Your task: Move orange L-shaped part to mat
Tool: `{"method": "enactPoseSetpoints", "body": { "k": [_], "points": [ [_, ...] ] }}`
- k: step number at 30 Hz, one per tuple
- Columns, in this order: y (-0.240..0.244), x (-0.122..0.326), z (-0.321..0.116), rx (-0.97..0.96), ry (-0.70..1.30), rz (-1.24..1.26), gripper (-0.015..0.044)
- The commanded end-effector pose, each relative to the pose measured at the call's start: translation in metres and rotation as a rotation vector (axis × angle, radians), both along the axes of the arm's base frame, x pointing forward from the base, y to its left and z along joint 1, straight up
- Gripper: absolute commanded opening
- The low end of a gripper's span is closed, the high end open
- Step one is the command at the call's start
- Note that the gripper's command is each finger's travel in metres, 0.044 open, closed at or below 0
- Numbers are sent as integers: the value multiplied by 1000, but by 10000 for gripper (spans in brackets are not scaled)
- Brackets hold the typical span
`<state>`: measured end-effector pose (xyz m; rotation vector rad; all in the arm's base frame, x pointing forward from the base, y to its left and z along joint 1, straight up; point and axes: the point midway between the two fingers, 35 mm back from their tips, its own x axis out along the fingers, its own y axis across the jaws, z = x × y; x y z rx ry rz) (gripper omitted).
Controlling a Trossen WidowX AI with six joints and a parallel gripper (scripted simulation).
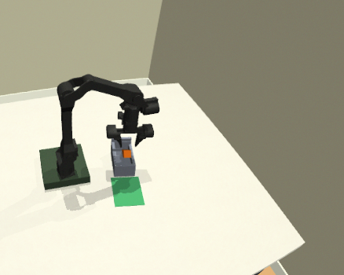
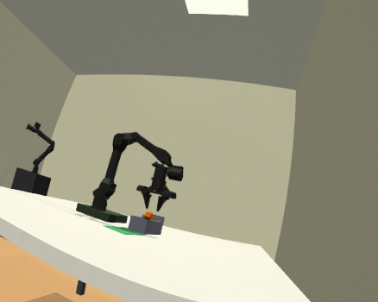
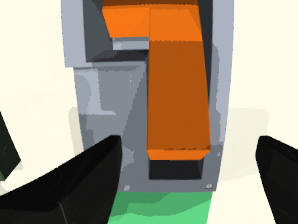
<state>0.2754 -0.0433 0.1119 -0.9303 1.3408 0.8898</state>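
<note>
The orange L-shaped part (image 1: pixel 127 153) (image 2: pixel 148 215) (image 3: pixel 178 95) is tilted in the grey tray (image 1: pixel 124 170) (image 2: pixel 137 225) (image 3: pixel 112 165). Its straight end is raised above the dark pocket on the side near the mat, and its L-shaped end is low at the far side, partly cut off at the top of the wrist view. My gripper (image 1: pixel 128 146) (image 2: pixel 153 210) (image 3: pixel 192 145) is open and empty above the tray. In the wrist view its fingertips stand wide on either side of the raised end. The green mat (image 1: pixel 129 197) (image 2: pixel 122 230) (image 3: pixel 160 207) lies beside the tray and is bare.
The arm's dark green base (image 1: pixel 48 170) (image 2: pixel 101 214) stands on the white table (image 1: pixel 209 220) (image 2: pixel 212 254), left of the tray in the top and exterior views. The tray walls rise around the part. A second black arm (image 2: pixel 44 155) stands far off at the left in the exterior view.
</note>
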Motion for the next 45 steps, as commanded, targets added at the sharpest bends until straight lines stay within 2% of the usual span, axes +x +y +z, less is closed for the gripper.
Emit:
{"method": "enactPoseSetpoints", "body": {
  "k": [1,26,30,41,45],
  "points": [
    [0,-2,-8,-1,10,3,280],
    [0,-1,-44,-1,10,3,280],
    [0,0,-41,1,4,0,175],
    [0,0,-41,1,4,0,102],
    [0,0,-41,1,4,0,0]
  ]
}}
